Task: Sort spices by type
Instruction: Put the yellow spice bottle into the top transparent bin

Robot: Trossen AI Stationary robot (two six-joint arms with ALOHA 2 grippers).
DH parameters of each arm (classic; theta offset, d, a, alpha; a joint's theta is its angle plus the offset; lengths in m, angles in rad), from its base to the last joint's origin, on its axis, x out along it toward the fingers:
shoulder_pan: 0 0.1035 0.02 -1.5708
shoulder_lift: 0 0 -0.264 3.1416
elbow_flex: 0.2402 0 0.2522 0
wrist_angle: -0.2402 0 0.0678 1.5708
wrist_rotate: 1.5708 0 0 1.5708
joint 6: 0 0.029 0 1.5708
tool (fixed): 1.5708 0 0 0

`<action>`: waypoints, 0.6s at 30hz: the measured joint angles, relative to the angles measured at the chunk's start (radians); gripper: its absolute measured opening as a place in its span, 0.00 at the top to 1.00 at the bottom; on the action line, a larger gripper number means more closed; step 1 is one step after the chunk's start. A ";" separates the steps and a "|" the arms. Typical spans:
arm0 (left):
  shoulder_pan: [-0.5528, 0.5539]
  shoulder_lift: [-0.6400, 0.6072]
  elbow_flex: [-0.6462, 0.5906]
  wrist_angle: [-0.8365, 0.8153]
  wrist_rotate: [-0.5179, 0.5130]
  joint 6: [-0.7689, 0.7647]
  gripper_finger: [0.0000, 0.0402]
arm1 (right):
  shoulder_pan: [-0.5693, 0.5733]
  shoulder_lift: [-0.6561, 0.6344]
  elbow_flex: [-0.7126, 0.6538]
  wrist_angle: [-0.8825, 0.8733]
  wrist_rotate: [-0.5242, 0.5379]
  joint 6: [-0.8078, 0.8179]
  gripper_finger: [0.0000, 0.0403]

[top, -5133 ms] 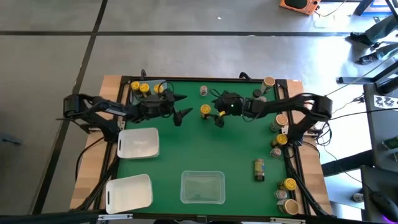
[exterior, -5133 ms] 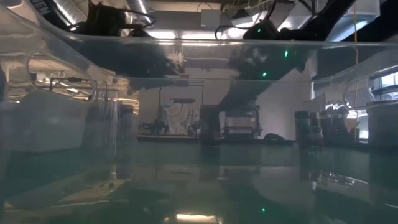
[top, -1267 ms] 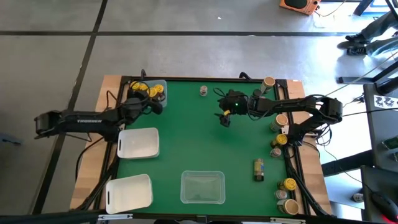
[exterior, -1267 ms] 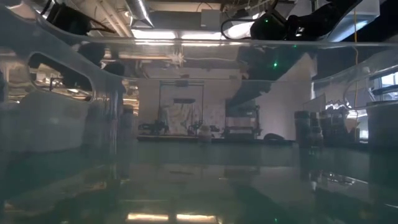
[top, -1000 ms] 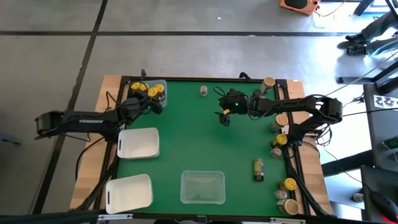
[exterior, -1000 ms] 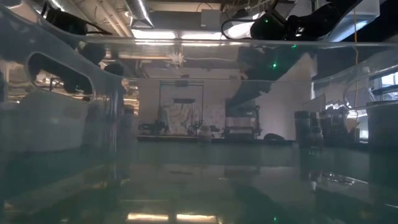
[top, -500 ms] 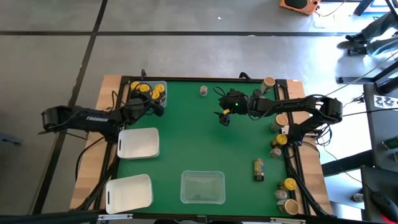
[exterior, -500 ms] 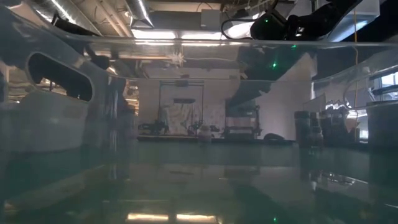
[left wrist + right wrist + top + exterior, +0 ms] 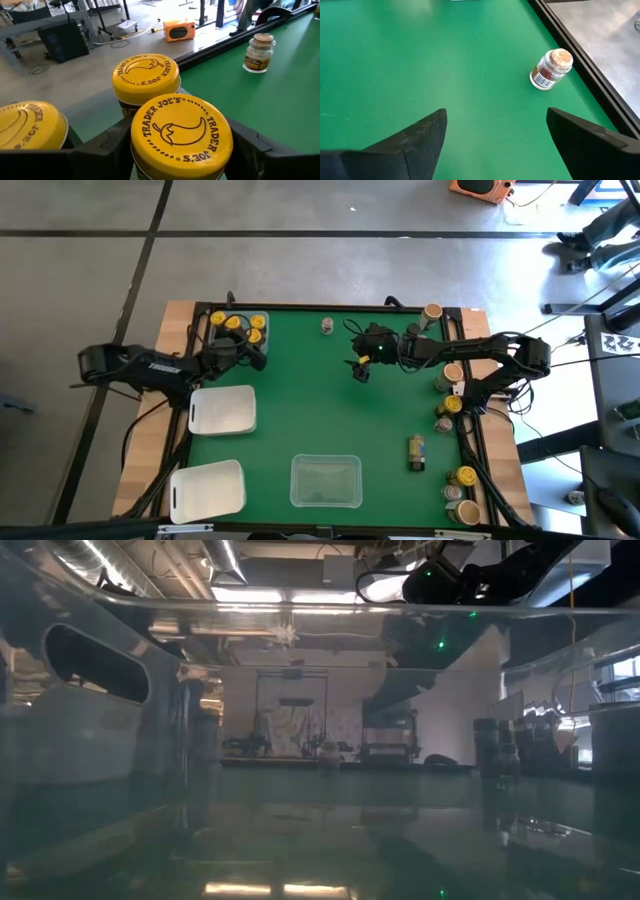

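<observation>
The left gripper (image 9: 256, 358) sits at the table's far-left corner with a dark finger on each side of a yellow-lidded jar (image 9: 181, 133); whether the fingers press the jar or stand just clear of it cannot be told; that jar is the nearest to the wrist camera of a cluster of yellow-lidded jars (image 9: 237, 326) packed in a clear tray (image 9: 264, 316) at that corner; a second yellow lid (image 9: 145, 77) stands just behind it and a third (image 9: 30, 126) beside it, each printed with a chilli-pepper emblem.

The right gripper (image 9: 357, 367) hangs over the far middle of the green table (image 9: 330, 420), its fingers spread wide with nothing between them; beyond them a small tan-lidded jar (image 9: 550, 69) stands alone near the table's far edge, seen from above at (image 9: 327, 326).

Further spice jars line the right edge (image 9: 452, 408), some yellow-lidded, some tan; one jar lies on its side (image 9: 417, 452) on the green surface just inside that row.

Two white trays rest along the left side, one (image 9: 222, 409) just in front of the left gripper and one (image 9: 207, 489) at the near-left corner; a clear tray (image 9: 325, 481) sits at the near middle; the low view looks through its walls and shows little else clearly.
</observation>
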 joint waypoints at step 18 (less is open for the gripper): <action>0.000 0.012 0.001 0.028 -0.010 0.022 0.35 | 0.000 0.000 0.000 0.000 0.000 -0.002 0.16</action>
